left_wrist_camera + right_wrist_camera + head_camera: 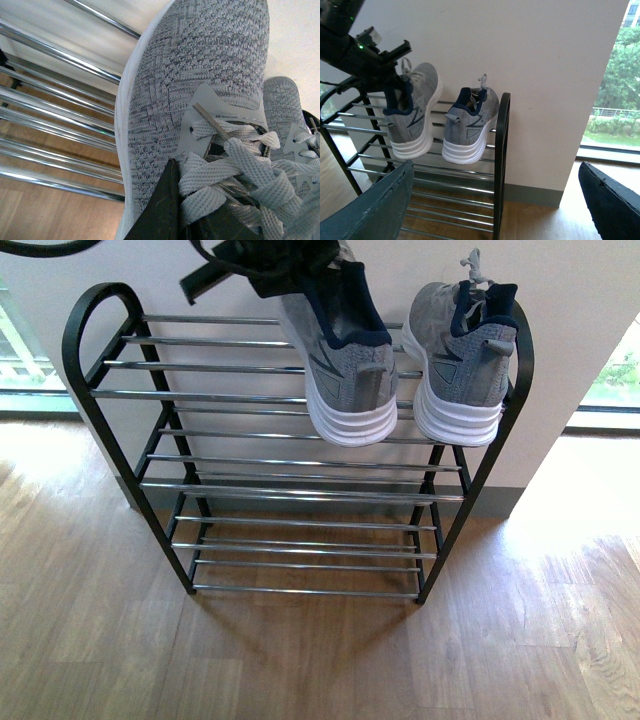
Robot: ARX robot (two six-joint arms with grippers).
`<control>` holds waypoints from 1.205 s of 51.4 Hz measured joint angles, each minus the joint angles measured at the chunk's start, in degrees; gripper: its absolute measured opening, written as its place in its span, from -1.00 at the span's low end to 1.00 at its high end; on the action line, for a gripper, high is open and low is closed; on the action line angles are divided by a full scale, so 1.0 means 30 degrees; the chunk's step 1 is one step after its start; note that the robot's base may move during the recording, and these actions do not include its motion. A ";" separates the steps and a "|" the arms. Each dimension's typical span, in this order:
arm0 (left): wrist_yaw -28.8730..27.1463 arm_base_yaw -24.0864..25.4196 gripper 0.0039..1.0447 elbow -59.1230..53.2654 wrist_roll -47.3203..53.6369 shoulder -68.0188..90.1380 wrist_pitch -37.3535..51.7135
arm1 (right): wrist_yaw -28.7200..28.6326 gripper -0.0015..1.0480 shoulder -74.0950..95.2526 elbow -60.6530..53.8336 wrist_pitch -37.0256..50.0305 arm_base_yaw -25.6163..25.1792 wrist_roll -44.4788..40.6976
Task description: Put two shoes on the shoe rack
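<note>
Floor: pale wood-plank floor (300,660) under and in front of the rack.
Wall: plain white wall (580,300) right behind the rack, with windows to either side.
Shoe rack: open black-framed shoe rack (300,492) with rounded side loops and four tiers of thin chrome bars. It stands on the floor against the wall, and the three lower tiers hold nothing.
Held sneaker: grey knit sneaker with thick white sole, navy collar lining and pale grey laces (340,350). It is over the middle of the top tier, toe toward the wall, heel past the front bar. Whether its sole bears on the bars cannot be told.
Resting sneaker: the matching grey knit sneaker (460,360) lies on the top tier at the robot's right end, just beside the right side loop. It points the same way, close to the held sneaker but apart from it.
Left gripper: black left gripper (285,275) reaches down into the held sneaker's opening. Its dark fingers (162,210) are pinched on the lace and tongue area.
Right gripper: blue-grey right gripper (495,169) is back from the rack, its fingers (380,205) spread wide with nothing between them.
</note>
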 joint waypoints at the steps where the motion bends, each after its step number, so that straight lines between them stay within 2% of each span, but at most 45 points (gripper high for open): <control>1: 0.0007 -0.0138 -0.97 0.0692 0.0015 0.0510 -0.0306 | 0.0000 0.82 0.0000 0.0000 0.0000 0.0000 0.0000; 16: -0.0102 -0.0976 -0.97 0.8051 0.0656 0.5501 -0.3738 | 0.0000 0.82 0.0000 0.0000 0.0000 0.0000 0.0000; 30: 0.0219 -0.1064 -0.97 1.1876 0.0882 0.7643 -0.4918 | 0.0000 0.82 0.0000 0.0000 0.0000 0.0000 0.0000; 33: 0.0816 -0.1056 -0.81 1.1504 0.0678 0.7562 -0.4342 | 0.0000 0.82 0.0000 0.0000 0.0000 0.0000 0.0000; 43: 0.2521 -0.1042 -0.13 0.6011 -0.0678 0.3971 -0.2033 | 0.0000 0.82 0.0000 0.0000 0.0000 0.0000 0.0000; 47: 0.3854 -0.1042 0.21 0.1894 -0.0831 0.0328 -0.0634 | 0.0000 0.82 0.0000 0.0000 0.0000 0.0000 0.0000; 51: 0.3789 -0.0903 0.56 -0.2171 -0.0590 -0.4044 0.0415 | 0.0000 0.82 0.0000 0.0000 0.0000 0.0000 0.0000; 52: 0.3497 -0.0860 0.62 -0.2943 -0.0335 -0.4969 0.0423 | 0.0000 0.82 0.0000 0.0000 0.0000 0.0000 0.0000; 55: 0.0947 -0.0466 0.86 -0.6156 0.1632 -0.8553 0.1435 | 0.0000 0.82 0.0000 0.0000 0.0000 0.0000 0.0000; 57: -0.0597 -0.0175 0.82 -0.7745 0.3045 -1.0156 0.2025 | 0.0000 0.82 0.0000 0.0000 0.0000 0.0000 0.0000; 60: -0.4029 0.0372 0.63 -1.1191 0.6528 -1.2218 0.7009 | 0.0000 0.82 0.0000 0.0000 0.0000 0.0000 0.0000; 62: -0.5093 0.0707 0.52 -1.2852 0.8123 -1.3027 0.9632 | 0.0000 0.82 0.0000 0.0000 0.0000 0.0000 0.0000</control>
